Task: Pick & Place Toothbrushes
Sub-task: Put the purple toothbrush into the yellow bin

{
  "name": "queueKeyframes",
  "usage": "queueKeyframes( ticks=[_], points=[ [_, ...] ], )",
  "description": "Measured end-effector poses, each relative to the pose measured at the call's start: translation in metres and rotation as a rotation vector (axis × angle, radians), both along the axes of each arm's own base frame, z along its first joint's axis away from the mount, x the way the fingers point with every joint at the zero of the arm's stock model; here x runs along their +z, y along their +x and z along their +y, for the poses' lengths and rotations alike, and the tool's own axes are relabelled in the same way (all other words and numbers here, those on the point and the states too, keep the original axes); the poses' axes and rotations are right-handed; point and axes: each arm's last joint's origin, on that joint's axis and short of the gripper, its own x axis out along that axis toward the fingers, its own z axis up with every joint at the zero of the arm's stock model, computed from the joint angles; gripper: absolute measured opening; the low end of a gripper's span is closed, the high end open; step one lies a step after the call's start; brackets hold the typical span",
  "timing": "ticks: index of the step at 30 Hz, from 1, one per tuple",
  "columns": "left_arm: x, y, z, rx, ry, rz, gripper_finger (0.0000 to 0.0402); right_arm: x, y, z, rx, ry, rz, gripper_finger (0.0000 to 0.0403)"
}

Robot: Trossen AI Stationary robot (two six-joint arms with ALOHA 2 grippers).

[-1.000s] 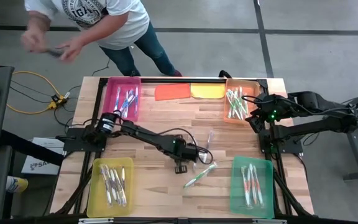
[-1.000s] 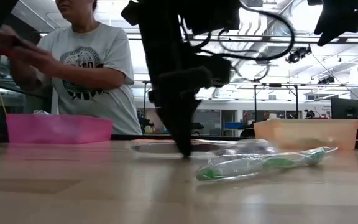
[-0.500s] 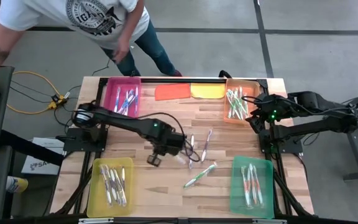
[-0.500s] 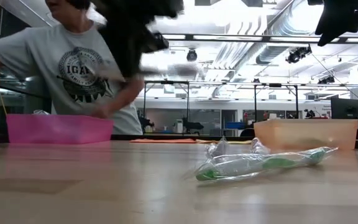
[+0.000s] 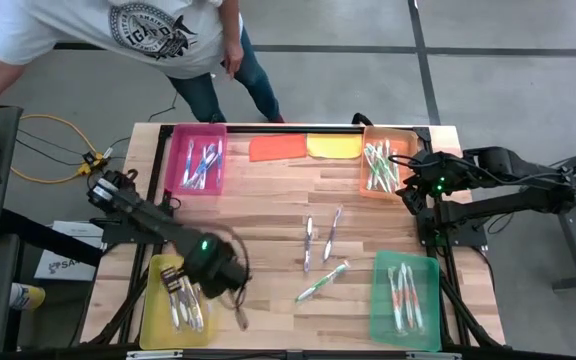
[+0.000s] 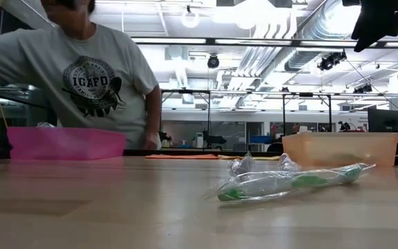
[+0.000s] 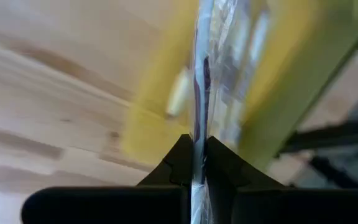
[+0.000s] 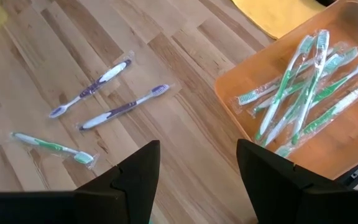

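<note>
Left gripper [image 7: 194, 165] clamped on a wrapped toothbrush [image 7: 199, 93], purple showing through the wrap, above the yellow tray [image 5: 158, 275] at the table's near left corner. Fingers pressed together on the wrap, seen in the left wrist view with the tray's yellow wall [image 7: 160, 93] just beyond. From above, left arm bent down over the tray's right edge, the held brush hanging past it near [image 5: 240, 318].

Right gripper [image 8: 197, 180] parked beside the orange tray [image 5: 370, 185] at the far right, fingers well apart, holding nothing. Orange tray filled with green-and-white brushes [image 8: 303, 93] in clear wraps.

Three loose brushes on the bare wood mid-table: two purple [image 5: 308, 240] [image 5: 333, 228] lying side by side, close but apart, and one green [image 5: 323, 282] nearer the front, tilted. Same green one [image 6: 289, 183] in the low view, crinkled wrap, flat on the table.

Pink tray [image 5: 183, 135] at far left, holding blue and purple brushes. Green tray [image 5: 380, 300] at near right, holding orange-and-white ones. Yellow tray holding several pale brushes [image 5: 180, 295].

Orange cloth [image 5: 276, 147] and yellow cloth [image 5: 334, 146] flat along the far edge, touching, between pink and orange trays.

Person [image 5: 118, 35] in a grey printed shirt standing beyond the table's far left corner.
</note>
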Motion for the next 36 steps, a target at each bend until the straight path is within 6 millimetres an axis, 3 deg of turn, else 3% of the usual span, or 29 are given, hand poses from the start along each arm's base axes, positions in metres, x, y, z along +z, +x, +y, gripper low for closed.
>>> queueKeyframes(
  ticks=[9, 15, 18, 26, 29, 36],
  points=[
    [-0.039, -0.043, -0.036, -0.166, 0.068, 0.154, 0.0014, 0.0, 0.0, 0.0, 0.002, -0.002, 0.0, 0.0207],
    [-0.069, -0.058, -0.049, -0.201, 0.035, 0.174, 0.0014, 0.0, 0.0, -0.001, -0.027, -0.007, -0.004, 0.0207],
    [-0.077, -0.061, -0.054, -0.182, 0.021, 0.146, 0.0034, 0.0, 0.0, -0.001, -0.036, -0.008, -0.005, 0.0207],
    [-0.081, -0.059, -0.063, -0.215, 0.057, 0.016, 0.0181, 0.0, 0.0, -0.001, -0.041, -0.005, -0.007, 0.0207],
    [-0.079, -0.059, -0.06, -0.151, 0.106, 0.022, 0.0223, 0.0, 0.0, -0.001, -0.056, 0.005, -0.011, 0.0207],
    [-0.059, -0.038, -0.041, 0.096, 0.243, -0.048, 0.0233, 0.0, 0.0, -0.001, -0.057, 0.009, -0.012, 0.0207]
  ],
)
